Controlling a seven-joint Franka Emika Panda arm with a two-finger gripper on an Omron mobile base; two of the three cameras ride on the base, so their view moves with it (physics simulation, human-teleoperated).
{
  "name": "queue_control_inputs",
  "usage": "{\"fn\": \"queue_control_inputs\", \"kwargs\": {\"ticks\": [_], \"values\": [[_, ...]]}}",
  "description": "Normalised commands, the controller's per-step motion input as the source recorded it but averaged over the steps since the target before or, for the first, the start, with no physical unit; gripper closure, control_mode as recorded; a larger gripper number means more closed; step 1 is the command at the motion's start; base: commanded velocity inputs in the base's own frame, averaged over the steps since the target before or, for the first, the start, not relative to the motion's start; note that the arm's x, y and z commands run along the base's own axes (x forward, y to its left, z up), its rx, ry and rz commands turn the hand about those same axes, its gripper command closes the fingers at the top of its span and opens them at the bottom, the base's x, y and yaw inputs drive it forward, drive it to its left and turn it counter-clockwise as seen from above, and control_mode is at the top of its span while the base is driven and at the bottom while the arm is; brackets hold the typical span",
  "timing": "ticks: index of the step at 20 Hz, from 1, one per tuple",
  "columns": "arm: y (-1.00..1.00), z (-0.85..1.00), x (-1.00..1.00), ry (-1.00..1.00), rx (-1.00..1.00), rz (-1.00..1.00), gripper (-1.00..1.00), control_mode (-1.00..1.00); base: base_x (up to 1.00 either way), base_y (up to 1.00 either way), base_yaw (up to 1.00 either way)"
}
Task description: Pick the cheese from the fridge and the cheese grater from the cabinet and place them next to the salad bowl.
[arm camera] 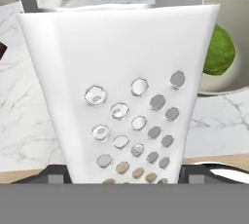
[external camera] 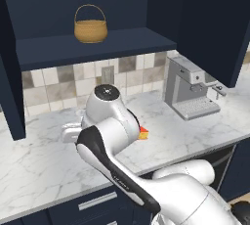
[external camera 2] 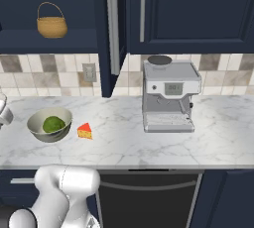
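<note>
**Worktop** [external camera 2: 149,147]: white marble with grey veining, flat and polished. It lies beneath and beyond the end effector. Expect low friction, so an object set down on it may slide if nudged.

**Salad bowl** [external camera 2: 44,134]: round, grey-beige, with a smooth matte wall. It holds a green leafy ball [arm camera: 219,50]. In the hand view it stands just beyond the end effector, off to one side and close to the grater's upper corner. Whether they touch cannot be told. It is rigid and probably easy to shove on the marble.

**Cheese grater** [arm camera: 121,82]: a pale, thin-walled box with flat faces and a tapered outline. The near face is pierced with rows of small round holes. It sits directly between the fingers of the end effector [arm camera: 121,177].
- Handling estimate: light, stiff and hollow. The sheet walls are slick and the perforations have sharp edges.
- Grip location: on the two plain side walls, across the narrow part. This is where the dark fingertips [arm camera: 54,174] stand now.
- State: the end effector is closed on the grater, with the jaws set wide and flush to its sides.

**Cheese** [external camera 2: 85,131]: a small yellow-orange wedge with a red rind. It rests on the marble on the bowl's far side from the end effector. It is likely firm but dentable.
</note>
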Motion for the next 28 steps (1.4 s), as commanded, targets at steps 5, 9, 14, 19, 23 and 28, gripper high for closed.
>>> {"fn": "queue_control_inputs", "kwargs": {"ticks": [5,9,14,19,23,28], "values": [[0.34,-0.31,0.28,-0.02,-0.07,-0.03,1.00,-1.00,0.00,0.00,0.00],[0.06,-0.49,0.25,-0.04,-0.07,-0.12,1.00,-1.00,0.00,0.00,0.00],[0.03,-0.35,0.20,-0.07,-0.02,-0.12,1.00,-1.00,0.00,0.00,0.00],[0.08,-0.16,0.16,-0.12,0.00,-0.13,1.00,-1.00,0.00,0.00,0.00],[0.19,-0.12,0.09,-0.14,0.00,-0.09,1.00,-1.00,0.00,0.00,0.00],[0.28,-0.11,0.10,-0.16,-0.02,-0.05,1.00,-1.00,0.00,0.00,0.00]]}}
